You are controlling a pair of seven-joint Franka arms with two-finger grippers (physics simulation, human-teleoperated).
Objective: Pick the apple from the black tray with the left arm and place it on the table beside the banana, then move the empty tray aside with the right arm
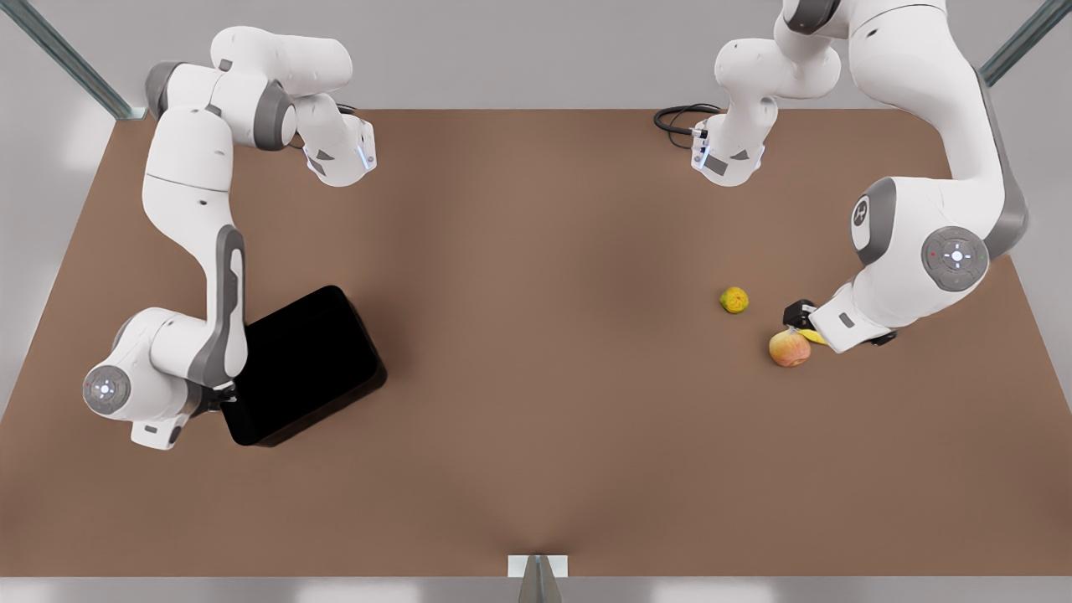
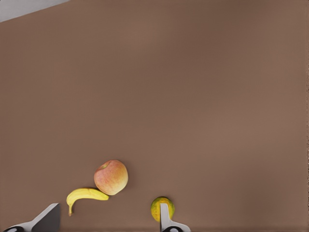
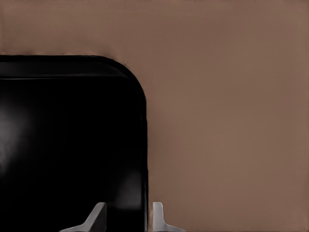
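Reddish apple (image 1: 789, 348): on the desk (image 1: 536, 377), touching the banana (image 2: 85, 195).
Black tray (image 1: 306, 365): empty.
Left end effector (image 2: 110, 221): released near the apple.
Right end effector (image 3: 126, 215): fingers astride the tray wall; grip unclear.

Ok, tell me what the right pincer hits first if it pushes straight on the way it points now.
Probably the black tray: the right pincer is open, with one finger over the tray's inside and the other over the table, so the tray's side wall lies between them. Depth is unclear.
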